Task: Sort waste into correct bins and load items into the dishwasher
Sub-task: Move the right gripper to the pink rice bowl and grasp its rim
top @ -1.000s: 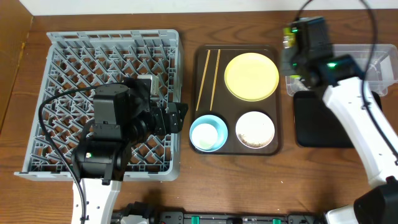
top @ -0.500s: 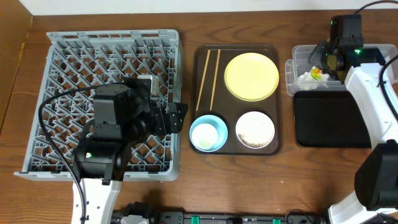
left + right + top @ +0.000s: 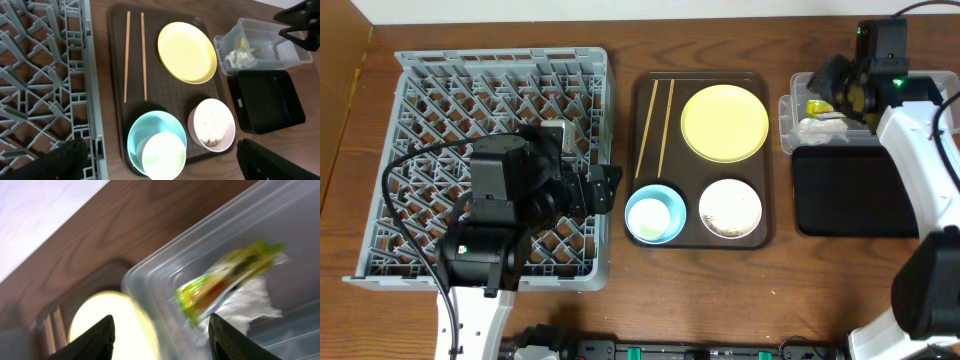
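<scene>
While over the clear tub (image 3: 786, 125) (wrapper (image 3: 227, 277) and tissue (image 3: 250, 305) inside), right claw (image 3: 160, 317) wide, empty; left claw (image 3: 159, 144) likewise.

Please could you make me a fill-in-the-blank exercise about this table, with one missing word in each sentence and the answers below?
1. The snack wrapper and the tissue are inside the clear ____.
2. The white cup sits in the ____ bowl.
3. The food scraps lie in the ____ bowl.
4. The chopsticks lie between the grey dish rack and the yellow ____.
Answers: tub, light-blue, white, plate.
</scene>
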